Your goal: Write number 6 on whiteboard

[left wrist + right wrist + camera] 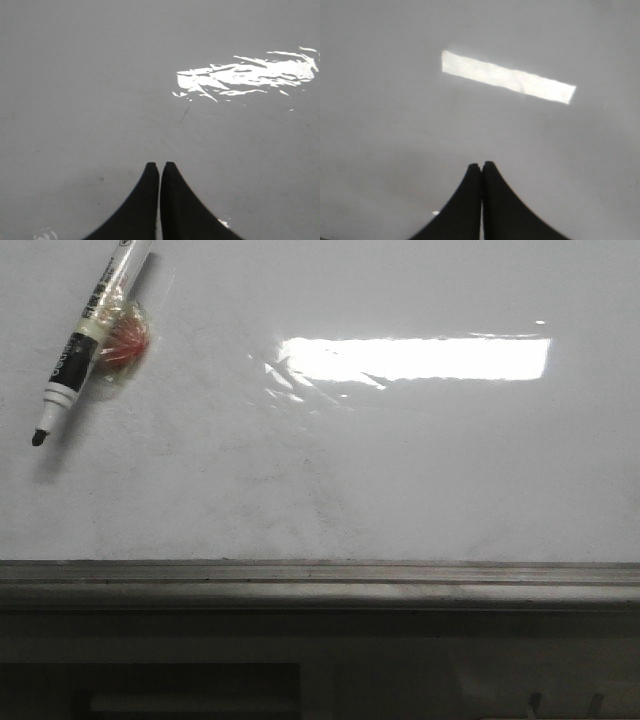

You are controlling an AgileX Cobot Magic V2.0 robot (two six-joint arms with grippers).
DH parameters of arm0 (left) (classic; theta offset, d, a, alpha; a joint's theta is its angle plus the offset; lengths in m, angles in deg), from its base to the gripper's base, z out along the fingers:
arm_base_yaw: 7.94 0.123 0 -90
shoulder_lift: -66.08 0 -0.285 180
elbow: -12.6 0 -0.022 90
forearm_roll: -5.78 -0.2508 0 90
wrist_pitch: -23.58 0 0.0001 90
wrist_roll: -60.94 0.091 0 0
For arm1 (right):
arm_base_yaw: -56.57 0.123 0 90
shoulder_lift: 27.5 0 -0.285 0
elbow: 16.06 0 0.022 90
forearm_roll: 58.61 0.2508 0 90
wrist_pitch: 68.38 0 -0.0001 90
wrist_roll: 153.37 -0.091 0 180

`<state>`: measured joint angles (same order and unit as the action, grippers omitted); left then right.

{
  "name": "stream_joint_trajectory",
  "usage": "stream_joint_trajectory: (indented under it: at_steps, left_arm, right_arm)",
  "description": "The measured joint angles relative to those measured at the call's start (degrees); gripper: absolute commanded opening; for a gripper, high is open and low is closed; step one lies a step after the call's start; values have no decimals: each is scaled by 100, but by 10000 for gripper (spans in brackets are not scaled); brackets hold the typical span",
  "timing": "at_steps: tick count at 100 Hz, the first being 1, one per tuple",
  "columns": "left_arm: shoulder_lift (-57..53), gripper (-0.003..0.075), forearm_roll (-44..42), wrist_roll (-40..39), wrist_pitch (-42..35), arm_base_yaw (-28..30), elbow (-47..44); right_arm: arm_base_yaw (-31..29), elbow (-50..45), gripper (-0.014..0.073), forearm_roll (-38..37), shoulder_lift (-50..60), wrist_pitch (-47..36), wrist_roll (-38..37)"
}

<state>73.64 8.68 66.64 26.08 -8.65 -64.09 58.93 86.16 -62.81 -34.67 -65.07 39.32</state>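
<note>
The large glossy white board (420,480) carries faint grey smudges and a bright white rectangular glare patch (415,358). Along its lower edge runs a dull grey metal ledge (320,575), darker grey below. The slim marker pen (88,340) has a white barrel with black lettering, a black band, a white collar and a black tip. Beside it sits a small clear wrapper with red-orange streaks (124,343). The left hand (160,170) has matt black fingers, and the right hand (481,170) is the same black.
</note>
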Motion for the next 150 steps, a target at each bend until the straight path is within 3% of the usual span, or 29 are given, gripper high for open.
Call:
stream_joint_trajectory:
  at_steps: [95, 134, 150]
  left_arm:
    - [0, -20, 0, 0, 0, 0, 0]
    - [0, -20, 952, 0, 0, 0, 0]
    - [0, -20, 2097, 0, -12, 0, 0]
  right_arm:
    - [0, 0, -53, 60, 0, 0, 0]
    - [0, 0, -53, 1778, 0, 0, 0]
    - [0, 0, -53, 3089, 0, -35, 0]
